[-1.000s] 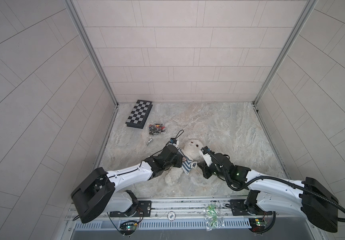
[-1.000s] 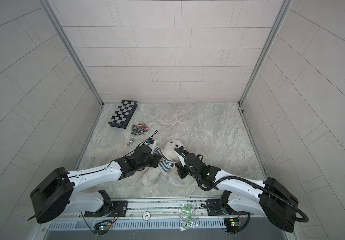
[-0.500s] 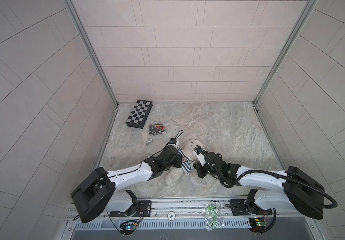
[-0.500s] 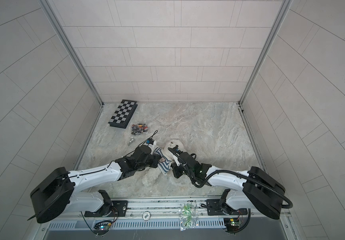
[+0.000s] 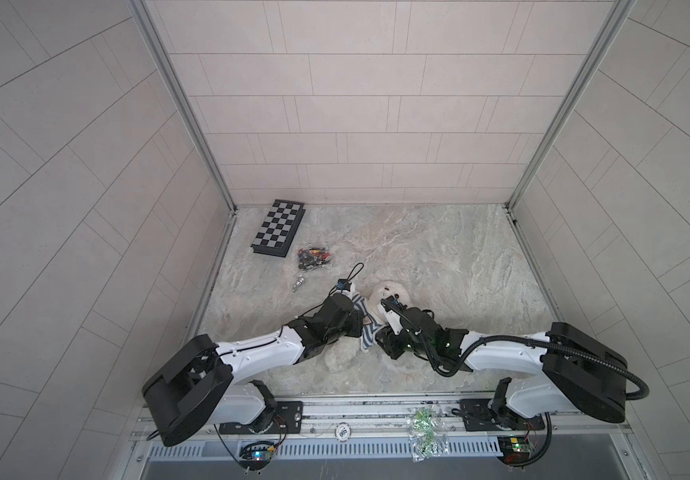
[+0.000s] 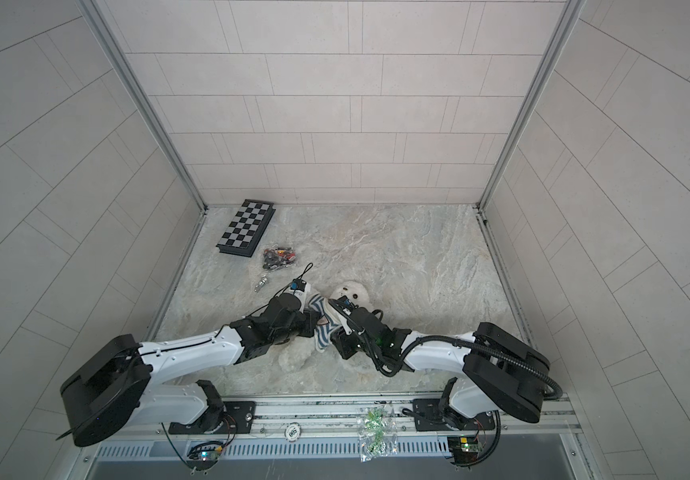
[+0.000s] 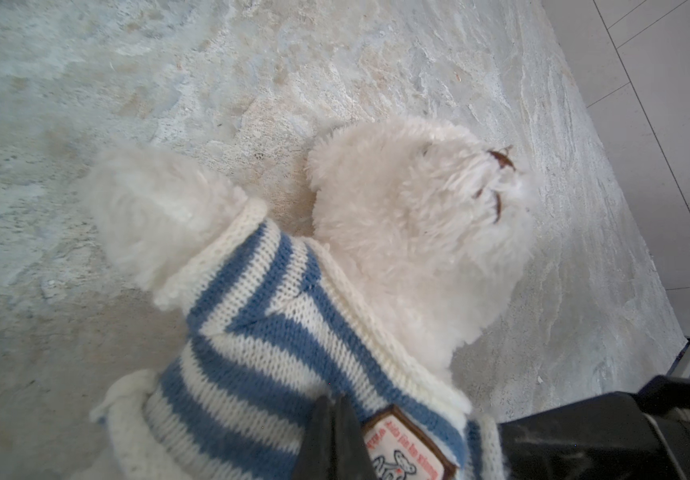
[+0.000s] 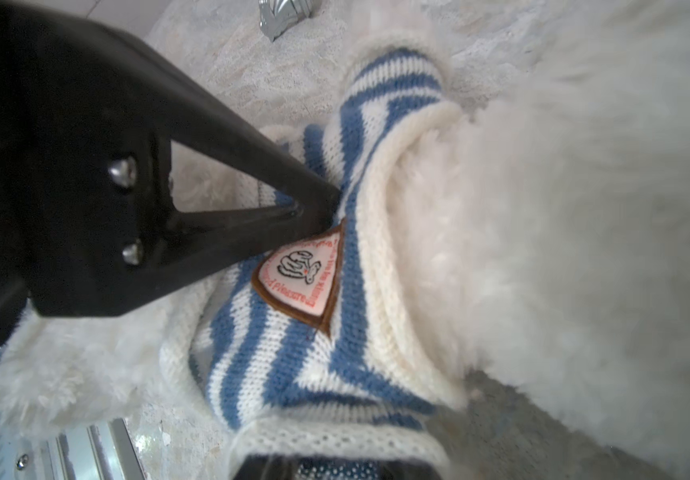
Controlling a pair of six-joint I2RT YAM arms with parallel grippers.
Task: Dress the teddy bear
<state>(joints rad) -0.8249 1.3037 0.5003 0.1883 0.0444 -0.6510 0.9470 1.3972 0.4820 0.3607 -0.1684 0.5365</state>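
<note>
The fluffy white teddy bear (image 5: 389,291) (image 6: 353,291) lies between both arms, head toward the back wall. A blue-and-white striped shirt (image 7: 272,332) (image 8: 293,353) sits round its neck, with one furry arm (image 7: 148,216) through a sleeve. My left gripper (image 7: 332,405) (image 5: 362,322) is shut on the knit right beside the brown-edged badge (image 8: 305,270). My right gripper (image 8: 335,469) (image 6: 335,338) is at the cuff of the shirt's empty sleeve, its jaws standing apart with the cuff lying across them. Only the edges of its fingers show.
A folded chessboard (image 5: 278,228) lies at the back left, with a bag of small dark pieces (image 5: 313,257) and a small metal item (image 5: 299,284) near it. A clear plastic bag (image 5: 422,428) rests on the front rail. Tiled walls enclose three sides.
My right arm has pushed in to the left toward the shirt's empty sleeve, and its jaws have parted. My left gripper has stayed pinched on the shirt by the badge.
</note>
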